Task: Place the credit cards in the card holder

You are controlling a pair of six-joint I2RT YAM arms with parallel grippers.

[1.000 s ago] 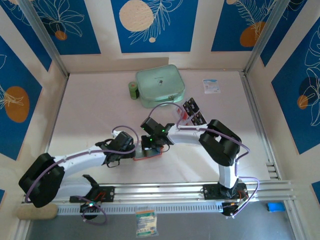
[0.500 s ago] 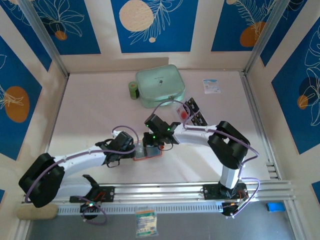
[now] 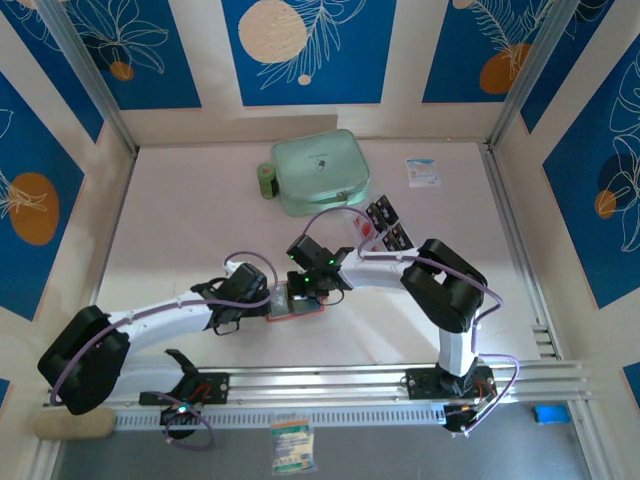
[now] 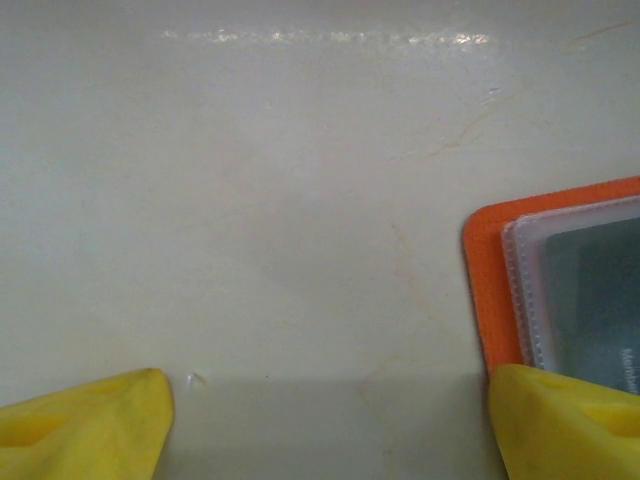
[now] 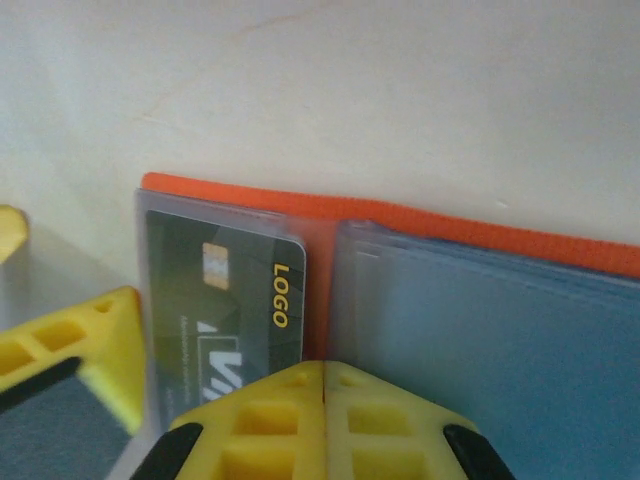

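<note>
Pale veined tabletop (image 3: 200, 220) under blue leaf-print wall panels (image 3: 305, 50): your orange card holder (image 5: 450, 225) lies open between the arms, one card (image 5: 225, 300) in its clear pocket. Your left fingers (image 4: 85, 420) stand wide, one over its corner; your right fingers (image 5: 325, 400) are pressed together above its fold.

Whole thing sat on a pale glossy off-white tabletop (image 3: 180, 230), boxed in by cream walls (image 3: 400, 60) with blue panels (image 3: 340, 80) full of white leaf doodles and orange circles. Silver aluminium posts (image 3: 88, 75) stood in the back corners, aluminium rail (image 3: 330, 380) along the near edge.
</note>
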